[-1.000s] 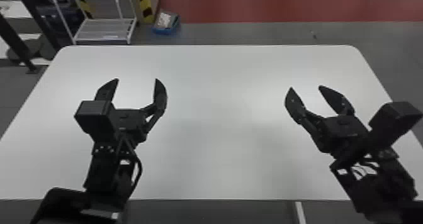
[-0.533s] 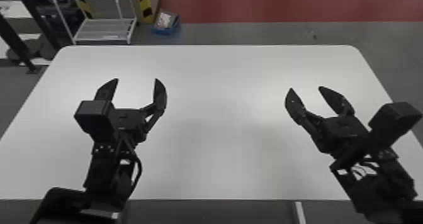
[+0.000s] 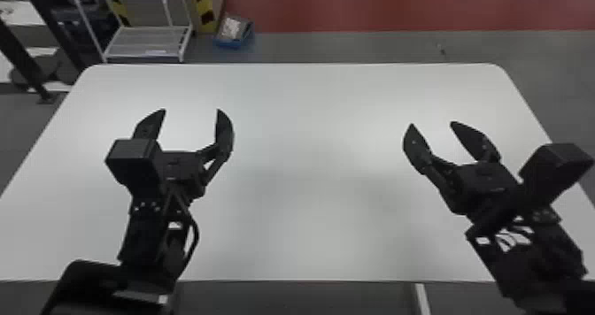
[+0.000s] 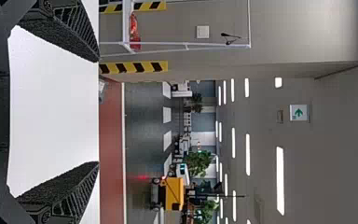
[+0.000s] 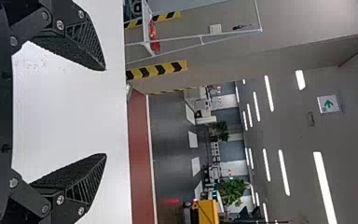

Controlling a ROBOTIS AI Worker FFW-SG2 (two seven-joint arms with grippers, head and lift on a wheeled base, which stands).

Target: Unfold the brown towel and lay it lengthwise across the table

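Nothing shifts from the prior head-view frames, w/ both arms matching their earlier poses. White table, wide and round-cornered at its far end, spreads in front of the robot and beneath both arms. L gripper hangs over its L side, jaws wide apart, nothing btwn. them; R gripper hangs over the R side, angled inward, jaws also wide and w/o a load. Wrist views match: L gripper and R gripper each frame bare white tabletop btwn. ribbed black fingers. Beyond the table's far L corner stands a white rack; a blue bin sits on the gray floor near it, by a yellow-and-black striped panel. Red floor strip crosses the bkgd. Farther off, per L wrist view: green plant, yellow boxy machine, green-arrow sign.
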